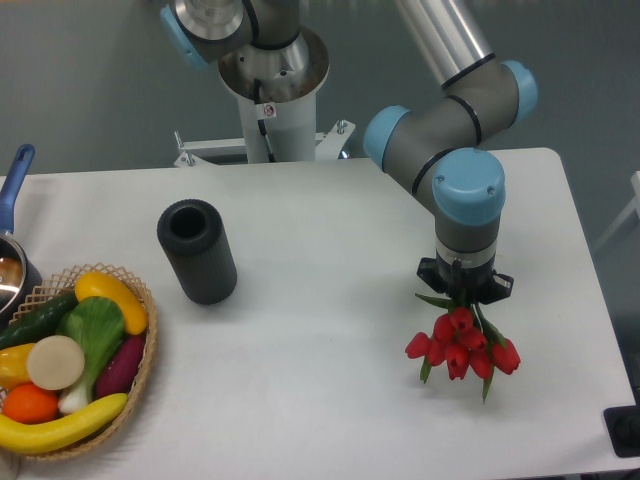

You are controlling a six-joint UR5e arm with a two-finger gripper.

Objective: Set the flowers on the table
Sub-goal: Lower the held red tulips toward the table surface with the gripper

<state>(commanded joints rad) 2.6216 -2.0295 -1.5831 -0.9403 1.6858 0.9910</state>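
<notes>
Camera view: claw over tulips at right of desk

Claw point(466, 295) pointed straight down from the arm's blue-capped wrist, fingers visible below the wrist body, closed on the tulip stems. Flowers point(462, 350) directly below, green stems running up into the claw, red buds fanned toward the near edge; resting on the surface or hanging just above, unclear. White desk point(330, 400) beneath. Black cylinder point(197, 250) well apart to the left, standing upright. Wicker basket point(140, 370) of fruit and vegetables at the near left corner. Pot with blue handle point(14, 180) at the left edge
</notes>
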